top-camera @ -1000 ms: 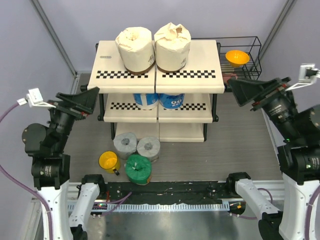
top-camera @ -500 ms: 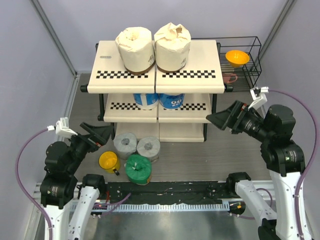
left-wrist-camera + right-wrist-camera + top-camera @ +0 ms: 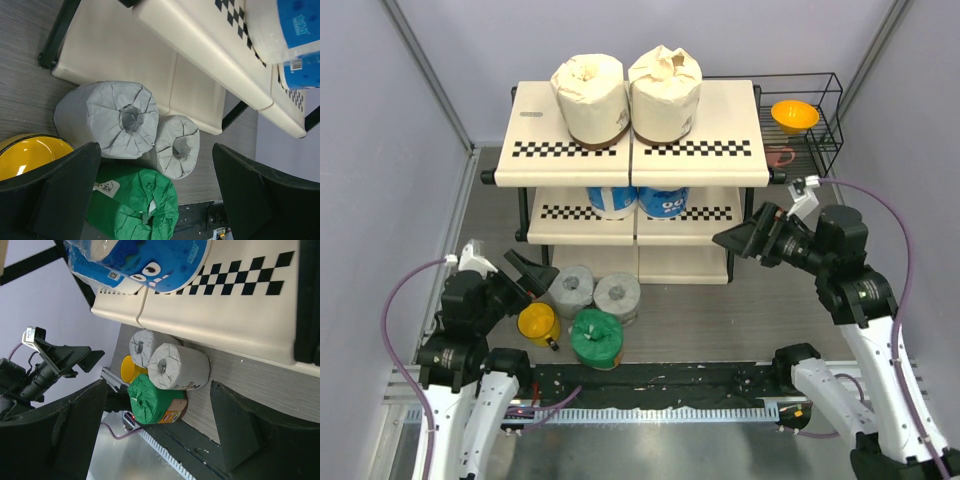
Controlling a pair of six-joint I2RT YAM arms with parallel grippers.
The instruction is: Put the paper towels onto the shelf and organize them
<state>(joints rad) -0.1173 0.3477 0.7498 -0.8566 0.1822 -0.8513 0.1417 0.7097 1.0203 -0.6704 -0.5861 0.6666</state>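
The shelf (image 3: 720, 115) holds two cream rolls (image 3: 588, 95) on its top board and two blue-and-white rolls (image 3: 638, 201) on the middle tier. Two grey rolls (image 3: 593, 292) and a green roll (image 3: 596, 338) stand on the floor in front of the shelf. My left gripper (image 3: 538, 275) is open and empty, just left of the grey rolls; its wrist view shows the grey rolls (image 3: 112, 120) and the green roll (image 3: 137, 207) between the jaws (image 3: 155, 150). My right gripper (image 3: 735, 237) is open and empty beside the shelf's right end, facing the rolls (image 3: 177, 367).
A yellow mug (image 3: 537, 323) stands left of the green roll, close under my left gripper. A black wire rack (image 3: 815, 130) with an orange bowl (image 3: 794, 115) stands right of the shelf. Grey walls close in on both sides.
Both arms have dropped and swung inward. The left gripper came down next to the grey rolls and mug. The right gripper came down to the shelf's middle tier. No roll moved.
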